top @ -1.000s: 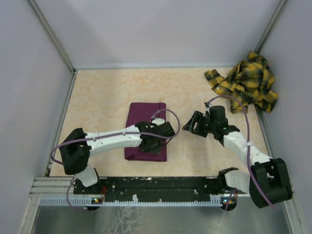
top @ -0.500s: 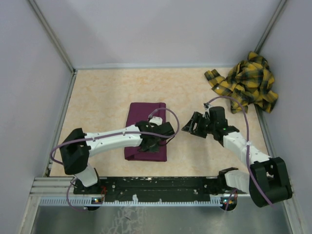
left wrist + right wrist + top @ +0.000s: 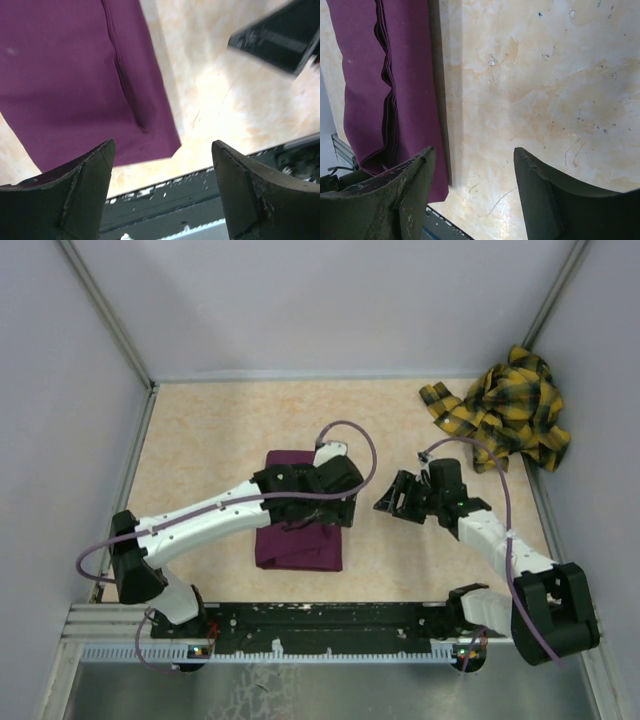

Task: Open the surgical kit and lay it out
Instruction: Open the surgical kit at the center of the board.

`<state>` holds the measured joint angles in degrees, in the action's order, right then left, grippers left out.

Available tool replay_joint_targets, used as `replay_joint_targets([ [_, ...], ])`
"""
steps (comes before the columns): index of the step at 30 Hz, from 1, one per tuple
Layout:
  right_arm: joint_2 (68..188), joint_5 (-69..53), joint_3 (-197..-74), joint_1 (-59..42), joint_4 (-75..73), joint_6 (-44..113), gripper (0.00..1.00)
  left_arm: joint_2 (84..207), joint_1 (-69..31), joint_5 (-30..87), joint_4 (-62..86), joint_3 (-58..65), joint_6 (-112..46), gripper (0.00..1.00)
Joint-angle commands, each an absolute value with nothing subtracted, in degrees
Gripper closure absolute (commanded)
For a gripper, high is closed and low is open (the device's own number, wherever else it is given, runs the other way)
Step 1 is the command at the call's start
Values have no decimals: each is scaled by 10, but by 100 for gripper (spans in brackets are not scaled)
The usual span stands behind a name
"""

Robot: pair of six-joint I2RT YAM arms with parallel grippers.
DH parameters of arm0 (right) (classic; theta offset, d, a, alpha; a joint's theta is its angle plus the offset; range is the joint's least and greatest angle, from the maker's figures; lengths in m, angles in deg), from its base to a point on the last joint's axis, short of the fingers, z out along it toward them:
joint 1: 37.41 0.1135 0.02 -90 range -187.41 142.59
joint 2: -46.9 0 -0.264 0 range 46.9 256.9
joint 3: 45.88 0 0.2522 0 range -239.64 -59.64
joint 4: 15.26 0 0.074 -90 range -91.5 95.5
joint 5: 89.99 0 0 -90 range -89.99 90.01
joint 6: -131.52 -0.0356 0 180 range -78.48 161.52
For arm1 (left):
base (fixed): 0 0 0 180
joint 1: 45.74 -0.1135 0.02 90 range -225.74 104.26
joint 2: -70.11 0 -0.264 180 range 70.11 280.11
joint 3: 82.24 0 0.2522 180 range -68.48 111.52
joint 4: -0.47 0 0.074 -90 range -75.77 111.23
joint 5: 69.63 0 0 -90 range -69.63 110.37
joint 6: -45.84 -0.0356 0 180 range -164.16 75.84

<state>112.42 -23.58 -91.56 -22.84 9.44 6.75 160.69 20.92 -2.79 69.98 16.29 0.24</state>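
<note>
Purple wrap [image 3: 298, 545] lies folded shut mid-table. Left arm [image 3: 200, 522] stretches high above it from its base. I read the left gripper [image 3: 162, 150] as wide open above the wrap's right side, with nothing between the jaws. Right gripper [image 3: 472, 150] sits just right of the wrap over bare table [image 3: 545, 75], jaws also spread and empty. Right arm [image 3: 495, 535] angles in from its base. Yellow plaid cloth [image 3: 505, 410] is bunched in the far right corner.

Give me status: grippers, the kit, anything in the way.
Left gripper open, empty, over purple wrap. Right gripper open, empty, beside it. Wrap folded shut on table. Plaid cloth far right corner, apart.
</note>
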Motion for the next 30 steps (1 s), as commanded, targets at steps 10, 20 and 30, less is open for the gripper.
replay_joint_targets([
  [10,1064,-242,-937,-262,127,94,36,1773,74,-72,661,276,-109,15],
  [20,1056,-249,-924,-265,122,90,35,1830,50,-63,632,276,-121,18],
  [30,1057,-259,-921,-270,118,90,35,1868,48,-68,631,256,-110,26],
])
